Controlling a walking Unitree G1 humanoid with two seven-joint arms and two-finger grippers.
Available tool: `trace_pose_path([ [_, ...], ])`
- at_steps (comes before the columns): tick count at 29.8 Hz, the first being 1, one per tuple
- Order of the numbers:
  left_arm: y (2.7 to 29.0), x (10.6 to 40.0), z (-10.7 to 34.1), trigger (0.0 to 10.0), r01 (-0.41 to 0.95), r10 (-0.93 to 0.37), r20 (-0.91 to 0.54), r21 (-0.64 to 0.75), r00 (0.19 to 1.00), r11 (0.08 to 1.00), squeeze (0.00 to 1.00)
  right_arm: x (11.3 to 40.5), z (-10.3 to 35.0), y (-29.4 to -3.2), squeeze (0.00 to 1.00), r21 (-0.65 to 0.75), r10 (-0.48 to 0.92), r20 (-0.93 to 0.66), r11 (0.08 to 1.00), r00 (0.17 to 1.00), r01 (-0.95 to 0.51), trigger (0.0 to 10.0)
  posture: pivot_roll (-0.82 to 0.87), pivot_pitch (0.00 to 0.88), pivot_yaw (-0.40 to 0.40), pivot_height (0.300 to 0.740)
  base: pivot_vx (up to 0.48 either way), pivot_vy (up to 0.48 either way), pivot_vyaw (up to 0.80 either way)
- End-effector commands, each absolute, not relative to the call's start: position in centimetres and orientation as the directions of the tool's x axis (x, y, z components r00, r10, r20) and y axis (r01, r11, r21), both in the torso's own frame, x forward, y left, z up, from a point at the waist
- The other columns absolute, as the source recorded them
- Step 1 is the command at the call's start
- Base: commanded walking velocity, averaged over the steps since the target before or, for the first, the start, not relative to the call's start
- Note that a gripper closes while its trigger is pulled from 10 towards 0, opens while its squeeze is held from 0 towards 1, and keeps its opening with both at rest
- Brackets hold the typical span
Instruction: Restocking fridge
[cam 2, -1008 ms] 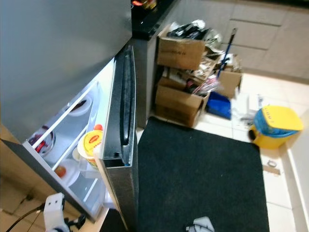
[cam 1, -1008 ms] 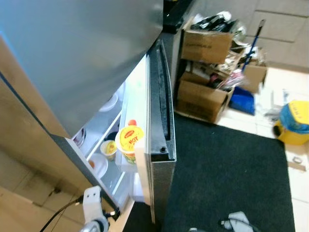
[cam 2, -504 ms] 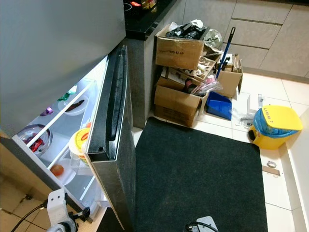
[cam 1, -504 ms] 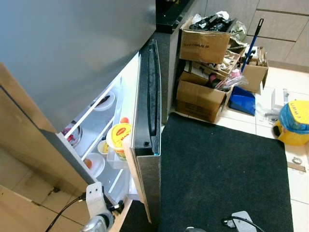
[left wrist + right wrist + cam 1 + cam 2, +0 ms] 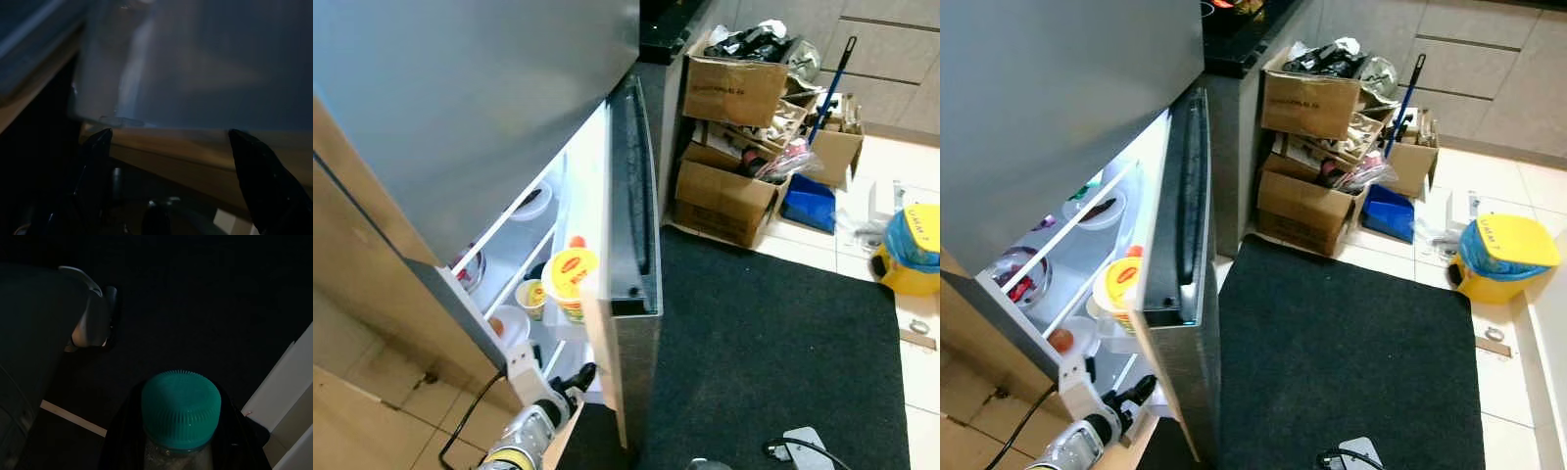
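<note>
The grey fridge [image 5: 480, 108] stands at my left with its lower door [image 5: 631, 215] swung partly open. Lit shelves inside hold a yellow tub with a red label [image 5: 570, 279], a small cup [image 5: 532, 296] and bowls. My left gripper [image 5: 576, 378] is low beside the door's inner bottom edge; in the left wrist view this gripper [image 5: 171, 161] is open, with its fingers [image 5: 95, 161] spread wide and nothing between them. In the right wrist view my right gripper [image 5: 180, 450] is shut on a clear bottle with a teal cap [image 5: 181, 409], held low over the dark mat.
A black mat [image 5: 773, 343] covers the floor right of the door. Behind it are stacked cardboard boxes [image 5: 724, 196] full of clutter, a blue-handled broom [image 5: 829, 83] and a blue tray [image 5: 806, 204]. A yellow bin [image 5: 913, 250] sits on the tiles at far right.
The camera has shifted a little. My left arm has reached forward and up, bringing its black fingers close to the bottom of the open door.
</note>
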State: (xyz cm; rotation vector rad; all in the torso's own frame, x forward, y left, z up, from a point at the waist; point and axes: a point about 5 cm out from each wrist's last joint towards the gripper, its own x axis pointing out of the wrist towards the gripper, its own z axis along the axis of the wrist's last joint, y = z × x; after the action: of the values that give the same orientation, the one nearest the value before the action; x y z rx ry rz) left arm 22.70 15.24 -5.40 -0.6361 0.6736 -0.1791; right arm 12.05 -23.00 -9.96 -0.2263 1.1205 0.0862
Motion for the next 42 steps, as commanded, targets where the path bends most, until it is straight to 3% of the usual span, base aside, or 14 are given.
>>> trace_pose_path([
  [1, 12.6, 23.0, -5.0, 10.0, 0.069, -0.463, -0.481, -0.634, 0.745, 0.77, 0.0, 11.7, -10.0, -23.1, 0.0, -0.136, -0.053, -0.902, 0.977, 0.428, -0.164, 10.0, -0.07, 0.07, -0.006, 0.74, 0.0, 0.0, 0.0],
  [5, 11.5, 23.5, -4.5, 10.0, 0.135, -0.512, -0.445, -0.643, 0.735, 0.753, 0.0, 11.7, -10.0, -23.1, 0.0, -0.135, -0.053, -0.902, 0.977, 0.428, -0.164, 10.0, -0.07, 0.07, -0.006, 0.74, 0.0, 0.0, 0.0],
  [8, 8.1, 24.3, -3.0, 10.0, 0.351, -0.685, -0.328, -0.669, 0.651, 0.654, 0.0, 11.7, -10.0, -23.1, 0.0, -0.135, -0.053, -0.902, 0.977, 0.429, -0.164, 10.0, -0.07, 0.071, -0.005, 0.74, 0.0, 0.0, 0.0],
  [10, 6.0, 24.0, -2.3, 10.0, 0.48, -0.798, -0.254, -0.686, 0.546, 0.547, 0.0, 11.7, -10.0, -23.2, 0.0, -0.137, -0.054, -0.902, 0.977, 0.429, -0.164, 10.0, -0.07, 0.07, 0.0, 0.74, 0.0, 0.0, 0.0],
  [12, 5.3, 23.7, -2.0, 10.0, 0.532, -0.847, -0.227, -0.692, 0.481, 0.488, 0.0, 11.7, -10.0, -23.2, 0.0, -0.138, -0.057, -0.901, 0.977, 0.43, -0.162, 10.0, -0.07, 0.07, 0.0, 0.74, 0.0, 0.0, 0.0],
  [14, 5.4, 23.7, -2.1, 10.0, 0.535, -0.849, -0.236, -0.689, 0.473, 0.49, 0.0, 11.7, -10.0, -23.2, 0.0, -0.139, -0.057, -0.901, 0.977, 0.43, -0.161, 10.0, -0.07, 0.068, 0.0, 0.74, 0.0, 0.0, 0.0],
  [19, 8.4, 23.3, -3.6, 10.0, 0.466, -0.748, -0.396, -0.601, 0.532, 0.65, 0.0, 11.7, -10.0, -23.2, 0.0, -0.138, -0.056, -0.901, 0.977, 0.43, -0.162, 10.0, -0.07, 0.064, 0.002, 0.74, 0.0, 0.0, 0.0],
  [22, 13.3, 21.7, -5.9, 10.0, 0.314, -0.547, -0.611, -0.453, 0.572, 0.834, 0.0, 12.1, -9.9, -23.2, 0.0, -0.137, -0.053, -0.892, 0.978, 0.448, -0.156, 10.0, -0.07, 0.061, 0.005, 0.74, 0.0, 0.0, 0.0],
  [24, 16.0, 20.4, -6.8, 10.0, 0.223, -0.432, -0.693, -0.376, 0.577, 0.899, 0.0, 12.6, -9.7, -23.2, 0.0, -0.134, -0.047, -0.882, 0.979, 0.47, -0.154, 10.0, -0.07, 0.06, 0.007, 0.74, 0.0, 0.0, 0.0],
  [28, 17.5, 19.5, -7.3, 10.0, 0.166, -0.363, -0.732, -0.33, 0.576, 0.929, 0.0, 13.1, -9.5, -23.2, 0.0, -0.134, -0.038, -0.869, 0.978, 0.493, -0.162, 10.0, -0.06, 0.06, 0.006, 0.74, 0.0, 0.0, 0.0],
  [31, 19.5, 17.6, -8.2, 10.0, 0.078, -0.262, -0.786, -0.264, 0.56, 0.961, 0.0, 15.2, -8.6, -22.6, 0.0, -0.111, 0.03, -0.82, 0.971, 0.572, -0.211, 10.0, -0.06, 0.062, 0.003, 0.74, 0.0, 0.0, 0.0],
  [34, 20.6, 15.4, -9.0, 10.0, 0.017, -0.188, -0.832, -0.21, 0.521, 0.978, 0.0, 18.5, -7.0, -20.8, 0.0, -0.057, 0.2, -0.721, 0.937, 0.663, -0.344, 10.0, -0.06, 0.062, -0.002, 0.74, 0.0, 0.0, 0.0],
  [38, 20.5, 13.6, -9.8, 10.0, -0.013, -0.157, -0.866, -0.185, 0.475, 0.983, 0.0, 21.0, -5.3, -18.3, 0.0, -0.068, 0.399, -0.644, 0.82, 0.653, -0.568, 10.0, -0.06, 0.063, -0.006, 0.74, 0.0, 0.0, 0.0],
  [42, 20.2, 12.8, -10.1, 10.0, -0.019, -0.154, -0.878, -0.182, 0.453, 0.983, 0.0, 22.5, -4.0, -16.5, 0.0, -0.038, 0.536, -0.578, 0.735, 0.615, -0.676, 10.0, -0.06, 0.065, -0.007, 0.74, 0.0, 0.0, 0.0],
])
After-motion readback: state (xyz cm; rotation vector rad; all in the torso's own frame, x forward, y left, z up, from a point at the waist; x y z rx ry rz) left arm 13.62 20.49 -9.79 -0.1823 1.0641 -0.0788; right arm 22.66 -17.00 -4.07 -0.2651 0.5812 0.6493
